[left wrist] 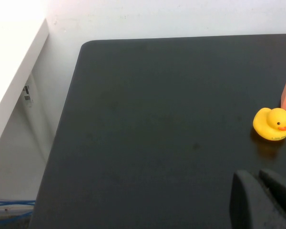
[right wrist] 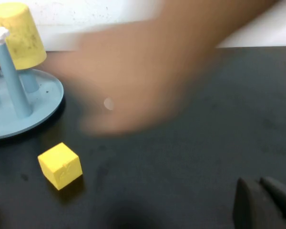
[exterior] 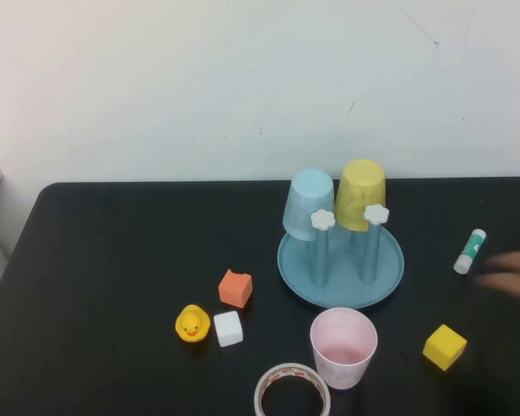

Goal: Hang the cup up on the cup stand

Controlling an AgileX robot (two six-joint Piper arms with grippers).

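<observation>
1. The left gripper (left wrist: 257, 177) showed only at the lower right of the left wrist view. Its fingers were pressed together on nothing, well above bare black table (exterior: 113, 260), with the rubber duck (exterior: 191, 324) ahead of it. It was not in the high view.
2. In my judgement little was left to do, because the cup (exterior: 361, 194) already sat upside down over a rear post. Doing this step well meant keeping both arms back and not nudging the stand.
3. The cup stand (exterior: 390, 277) stood at centre right of the high view. It was a light blue dish with upright posts and white flower caps. A pale blue cup (exterior: 309, 201) was inverted on the left rear post.
4. The cup was plain yellow plastic, tapered and without a handle. Its narrow base pointed up and it leaned slightly. Its rim sat behind the right front cap, at upper centre right of the high view.
5. A pink cup (exterior: 342, 347) stood mouth up just below the stand.
6. A blurred human hand (exterior: 511, 279) reached in at the right edge, near the glue stick (exterior: 469, 251). Any arm move should wait until it cleared.
7. The right gripper (right wrist: 258, 183) showed at the lower right of the right wrist view. Its fingers were closed together and empty, and a yellow cube (right wrist: 60, 165) lay well apart from it.
</observation>
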